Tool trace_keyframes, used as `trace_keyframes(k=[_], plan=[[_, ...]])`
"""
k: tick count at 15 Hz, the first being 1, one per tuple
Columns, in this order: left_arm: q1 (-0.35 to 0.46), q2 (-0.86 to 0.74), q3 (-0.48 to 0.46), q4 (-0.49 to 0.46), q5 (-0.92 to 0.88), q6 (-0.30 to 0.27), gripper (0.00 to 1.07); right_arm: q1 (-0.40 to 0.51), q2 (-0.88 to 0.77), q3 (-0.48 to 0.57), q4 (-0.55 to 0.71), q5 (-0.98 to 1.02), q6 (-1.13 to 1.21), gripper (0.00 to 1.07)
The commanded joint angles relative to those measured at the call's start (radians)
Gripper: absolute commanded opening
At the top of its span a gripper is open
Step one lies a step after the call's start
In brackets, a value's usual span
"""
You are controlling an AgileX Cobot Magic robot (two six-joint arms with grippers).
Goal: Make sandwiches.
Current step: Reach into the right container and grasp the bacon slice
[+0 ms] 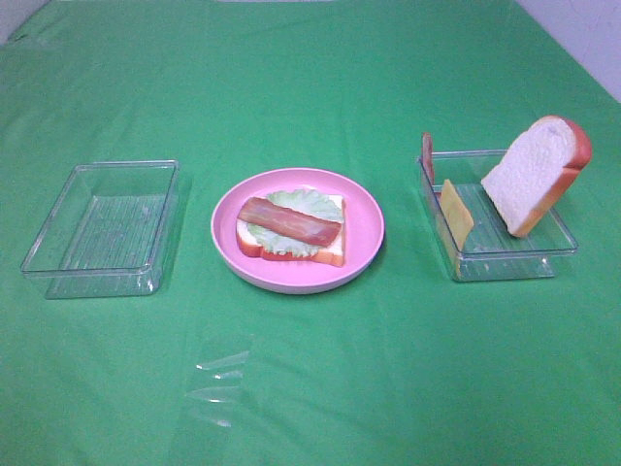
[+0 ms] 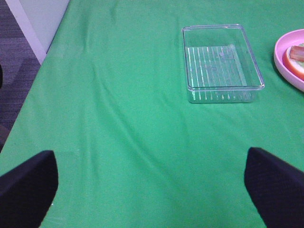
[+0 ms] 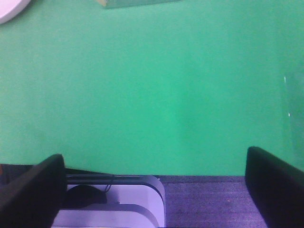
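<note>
An open sandwich (image 1: pixel 291 231) lies on the pink plate (image 1: pixel 364 218) at the middle of the table: a white bread slice with lettuce and one bacon strip (image 1: pixel 289 221) on top. In the clear tray on the right (image 1: pixel 505 260), a second bread slice (image 1: pixel 534 173) leans upright, a yellow cheese slice (image 1: pixel 456 212) stands on edge, and another bacon strip (image 1: pixel 427 155) stands at the back corner. Neither gripper shows in the high view. My left gripper (image 2: pixel 151 159) is open over bare cloth, short of the empty tray (image 2: pixel 221 61). My right gripper (image 3: pixel 154 159) is open above the table's near edge.
The clear tray on the left (image 1: pixel 107 228) holds nothing. Faint shiny streaks (image 1: pixel 218 383) show on the green cloth toward the front. The left wrist view catches the plate's rim (image 2: pixel 285 61) and the table's side edge with floor beyond.
</note>
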State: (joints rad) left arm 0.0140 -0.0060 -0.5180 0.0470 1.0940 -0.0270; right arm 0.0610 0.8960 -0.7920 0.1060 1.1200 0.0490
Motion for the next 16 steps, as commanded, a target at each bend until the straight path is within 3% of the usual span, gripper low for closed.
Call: trace_keyframes(k=[1,7,11,13,16], plan=[[-0.002,-0.020,0.003,-0.002,-0.017,-0.008,1.00,0.000,0.177,-0.146,0.005,0.002,0.011,0.99],[-0.002,-0.020,0.003,-0.003,-0.017,-0.008,1.00,0.000,0.694,-0.688,0.025,0.151,-0.008,0.99],[-0.002,-0.020,0.003,-0.005,-0.017,-0.008,1.00,0.083,0.978,-1.040,0.029,0.209,0.044,0.99],[-0.002,-0.020,0.003,-0.005,-0.017,-0.008,1.00,0.083,1.064,-1.132,0.062,0.210,0.065,0.99],[-0.002,-0.020,0.003,-0.005,-0.017,-0.008,1.00,0.083,1.110,-1.167,0.086,0.201,0.064,0.99]])
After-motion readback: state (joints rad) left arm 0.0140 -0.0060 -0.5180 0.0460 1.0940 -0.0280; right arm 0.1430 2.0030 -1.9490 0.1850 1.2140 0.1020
